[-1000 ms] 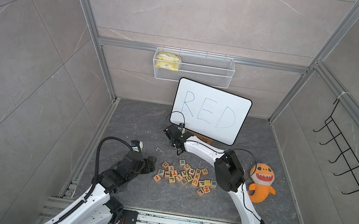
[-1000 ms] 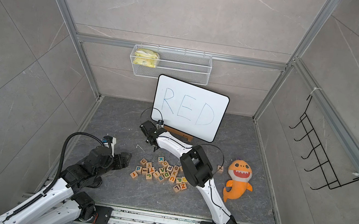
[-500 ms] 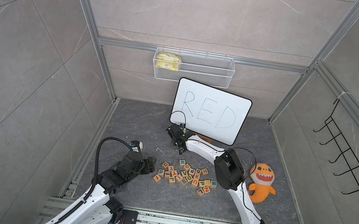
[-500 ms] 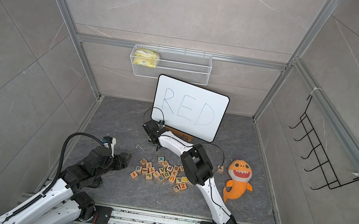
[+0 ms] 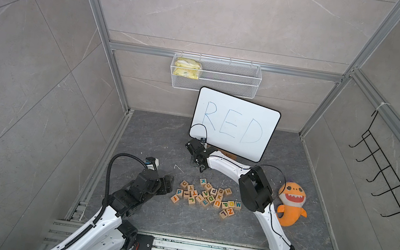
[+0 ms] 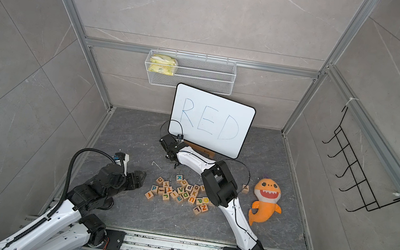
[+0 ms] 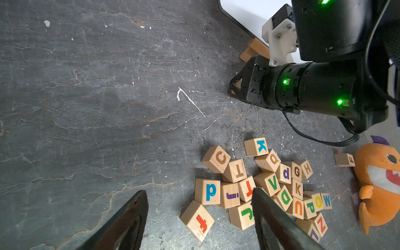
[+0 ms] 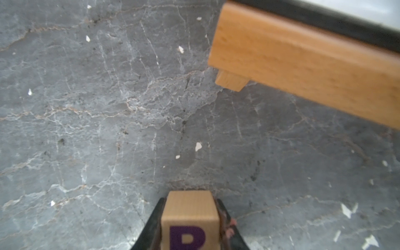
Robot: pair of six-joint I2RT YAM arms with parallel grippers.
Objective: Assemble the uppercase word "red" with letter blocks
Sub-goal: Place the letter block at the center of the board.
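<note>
Grey, stone-patterned desk (image 5: 159,135) inside a tiled, aluminium-framed booth. Contents as follows.

- letter blocks (image 5: 207,195): loose heap of pale wooden cubes with coloured letters, near the front middle of the desk, between the two arms. The heap includes the D block (image 7: 284,198), green letter, and the E block (image 6: 179,198), teal letter, next to each other.
- lone block (image 7: 344,160): apart from the heap, just beside the orange plush toy (image 5: 290,206).
- R block (image 8: 190,216): purple letter, clamped between the fingers of the right gripper (image 8: 189,203). It is low over the desk, in front of the wooden stand (image 8: 303,65) of the white board (image 5: 233,125) handwritten RED. Contact with the desk cannot be told.
- left gripper (image 7: 200,191): fingers apart, nothing between them, well above the desk, beside the heap's left edge.
- Back wall: wire basket (image 5: 226,86) with a yellow packet (image 5: 185,68) at its left end.
- Right wall: black hook rack (image 5: 386,180).
</note>
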